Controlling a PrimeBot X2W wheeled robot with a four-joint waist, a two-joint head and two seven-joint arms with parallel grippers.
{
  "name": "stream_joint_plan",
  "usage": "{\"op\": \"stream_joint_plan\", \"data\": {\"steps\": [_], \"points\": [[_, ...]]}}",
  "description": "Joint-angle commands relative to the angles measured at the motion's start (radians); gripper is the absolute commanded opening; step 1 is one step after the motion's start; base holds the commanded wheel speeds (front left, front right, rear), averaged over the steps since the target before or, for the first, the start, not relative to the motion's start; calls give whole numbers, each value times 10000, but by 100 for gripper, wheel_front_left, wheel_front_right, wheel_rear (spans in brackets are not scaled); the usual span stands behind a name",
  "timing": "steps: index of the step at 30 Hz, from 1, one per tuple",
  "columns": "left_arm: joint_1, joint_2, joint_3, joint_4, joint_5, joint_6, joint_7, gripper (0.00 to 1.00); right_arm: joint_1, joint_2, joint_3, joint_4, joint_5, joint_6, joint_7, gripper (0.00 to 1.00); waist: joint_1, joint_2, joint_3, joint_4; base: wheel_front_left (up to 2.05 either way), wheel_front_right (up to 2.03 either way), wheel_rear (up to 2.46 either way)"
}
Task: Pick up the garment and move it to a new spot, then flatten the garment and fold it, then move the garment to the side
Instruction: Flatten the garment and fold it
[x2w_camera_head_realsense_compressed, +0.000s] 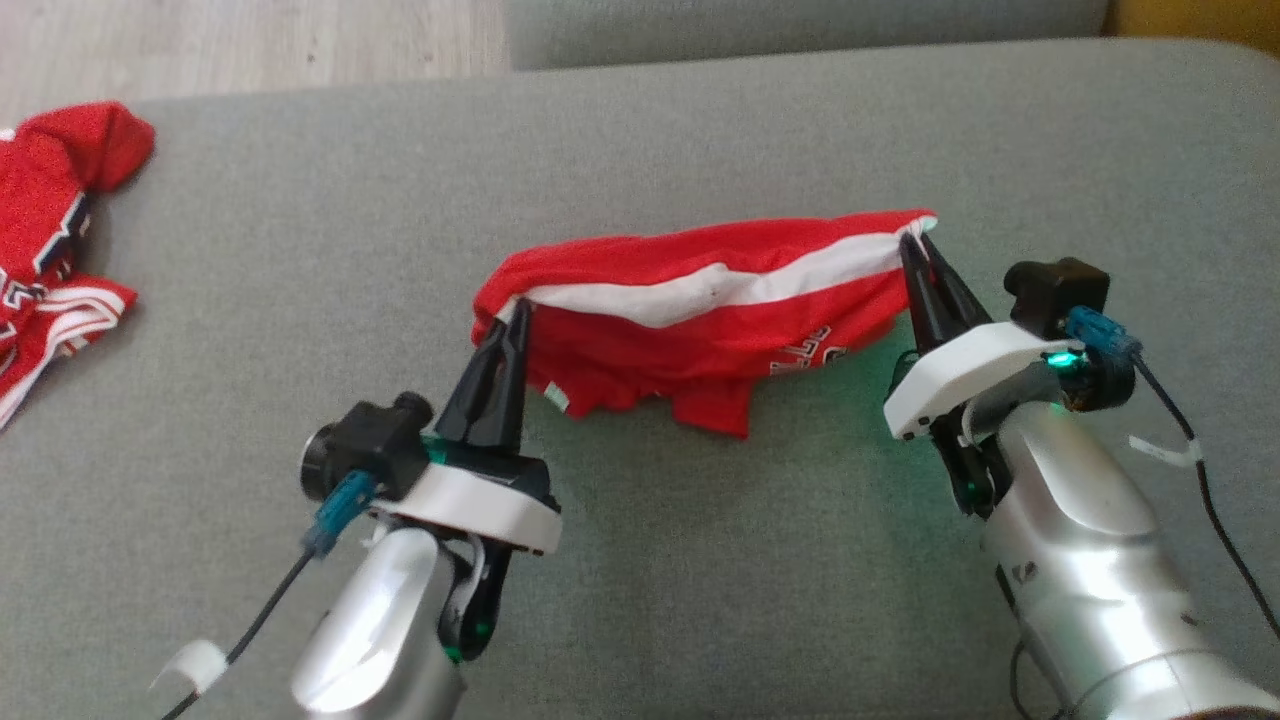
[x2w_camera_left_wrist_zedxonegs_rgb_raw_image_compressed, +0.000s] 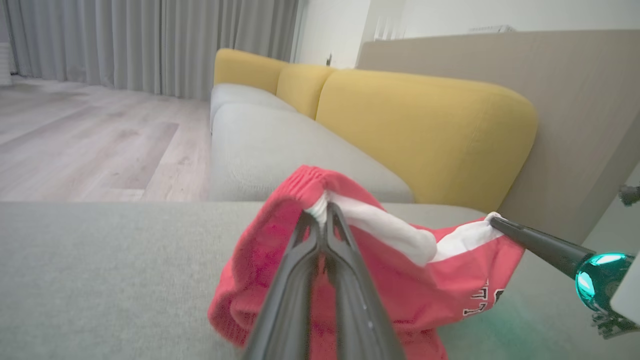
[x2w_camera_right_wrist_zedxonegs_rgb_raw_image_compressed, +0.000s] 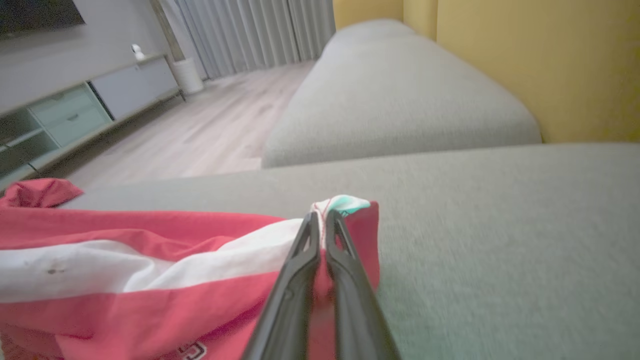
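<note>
The garment is red with a white band and white lettering, held stretched between my grippers over the middle of the grey cushion. My left gripper is shut on its left end, pinching the white band. My right gripper is shut on its right end at the band's tip. In the left wrist view the garment bulges around my left gripper, and the right gripper's dark fingers hold the far corner. The right wrist view has my right gripper clamped on the garment.
A second red and white garment lies crumpled at the cushion's far left. Yellow backrests and another grey seat stand beyond. Wooden floor lies past the cushion's edge, with a low cabinet along the wall.
</note>
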Motion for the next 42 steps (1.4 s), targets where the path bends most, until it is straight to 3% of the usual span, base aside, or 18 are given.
{"op": "stream_joint_plan", "data": {"steps": [1,9,17,24,28,32,36,42], "points": [[-53,188,506,-605,86,21,-122,0,115,18,127,-644,-119,42,-171,0,1,-1,-283,-13,0,0,0],[612,679,1091,-2626,-379,-92,97,0,1459,18,-389,-3772,-536,42,325,0,1,-1,-1513,13,0,0,0],[545,2000,1535,-5721,-990,-180,2147,0,3452,18,-1258,-9078,-997,42,2324,0,1,-1,-2350,43,0,0,0],[-15,2680,1915,-7063,-1536,-147,3604,0,4256,18,-1556,-11940,-1185,42,3638,0,1,-1,-2451,-12,0,0,0],[-358,2733,1951,-6975,-1823,-155,4018,0,4283,18,-1557,-12363,-1194,42,4038,0,1,-1,-2237,-32,0,0,0],[-962,2726,1895,-6190,-2243,-217,4478,0,3785,18,-1497,-11961,-1023,42,4303,0,1,-1,-1695,-122,0,0,0],[-1933,2779,1878,-5086,-2360,-307,4541,0,2483,18,-1362,-10683,-991,42,4249,0,1,-1,-883,-307,0,0,0],[-4659,2843,1967,-3201,-2058,-420,3845,0,-1114,18,-1487,-8365,-1300,42,3365,0,1,-1,468,-600,0,0,0]]}}
